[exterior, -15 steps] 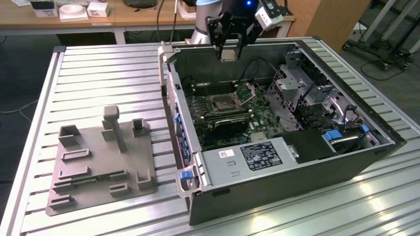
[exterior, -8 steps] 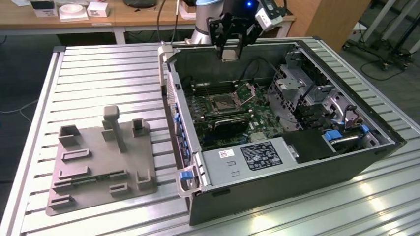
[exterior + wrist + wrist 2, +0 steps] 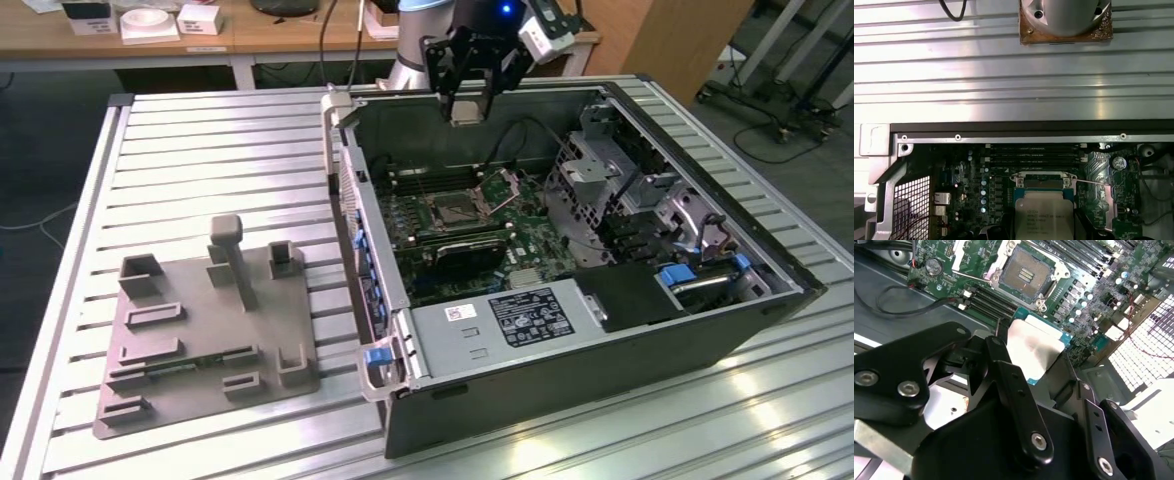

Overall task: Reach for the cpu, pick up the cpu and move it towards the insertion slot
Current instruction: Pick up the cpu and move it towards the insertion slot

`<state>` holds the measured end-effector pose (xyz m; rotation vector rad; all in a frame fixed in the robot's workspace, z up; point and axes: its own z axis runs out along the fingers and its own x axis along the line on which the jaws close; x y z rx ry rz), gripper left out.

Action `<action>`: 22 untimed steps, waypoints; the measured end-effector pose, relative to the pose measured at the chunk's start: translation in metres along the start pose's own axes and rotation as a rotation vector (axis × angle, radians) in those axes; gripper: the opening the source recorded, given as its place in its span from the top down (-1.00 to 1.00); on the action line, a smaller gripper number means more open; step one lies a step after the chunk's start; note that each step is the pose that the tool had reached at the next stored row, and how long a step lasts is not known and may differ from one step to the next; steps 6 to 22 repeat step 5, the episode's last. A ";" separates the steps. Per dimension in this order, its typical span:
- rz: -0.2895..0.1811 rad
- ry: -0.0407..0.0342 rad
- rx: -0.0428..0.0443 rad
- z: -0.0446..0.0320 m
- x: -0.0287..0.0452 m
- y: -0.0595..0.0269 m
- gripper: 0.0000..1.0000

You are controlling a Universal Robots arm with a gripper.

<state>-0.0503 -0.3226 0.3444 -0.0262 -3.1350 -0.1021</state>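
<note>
My gripper [image 3: 469,100] hangs above the back wall of the open computer case, shut on the cpu [image 3: 466,111]. In the second wrist view the cpu [image 3: 1032,347] shows its silvery top with a teal edge, clamped between the black fingers [image 3: 1010,377]. The insertion slot [image 3: 453,209] lies on the green motherboard below the gripper and nearer the case front, its hinged frame [image 3: 506,188] tipped up. Its metal frame and dark centre [image 3: 1027,273] are unobstructed in the second wrist view. In the first wrist view the cpu [image 3: 1044,215] covers part of the insertion slot [image 3: 1042,179].
The case [image 3: 561,370] stands open on a slatted metal table [image 3: 214,150], with a power supply [image 3: 514,315] at the front and a drive cage [image 3: 607,185] on the exterior view's right. A grey fixture plate [image 3: 200,320] lies on the exterior view's left. Memory slots [image 3: 989,300] flank the socket.
</note>
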 end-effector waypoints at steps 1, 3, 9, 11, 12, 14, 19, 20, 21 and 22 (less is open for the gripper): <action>0.000 0.0000 0.0000 0.0000 0.0000 0.0000 -0.08; -0.002 0.0001 -0.0001 0.0001 0.0000 0.0000 -0.08; -0.002 0.0001 -0.0001 0.0001 0.0000 0.0000 -0.08; -0.002 0.0001 -0.0001 0.0001 0.0000 0.0000 -0.08; -0.002 0.0001 -0.0001 0.0001 0.0000 0.0000 -0.08; -0.002 0.0001 -0.0001 0.0001 0.0000 0.0000 -0.08; -0.002 0.0001 -0.0001 0.0001 0.0000 0.0000 -0.08; -0.002 0.0001 -0.0001 0.0001 0.0000 0.0000 -0.08; -0.002 0.0001 -0.0001 0.0001 0.0000 0.0000 -0.08; -0.002 0.0001 -0.0001 0.0001 0.0000 0.0000 -0.08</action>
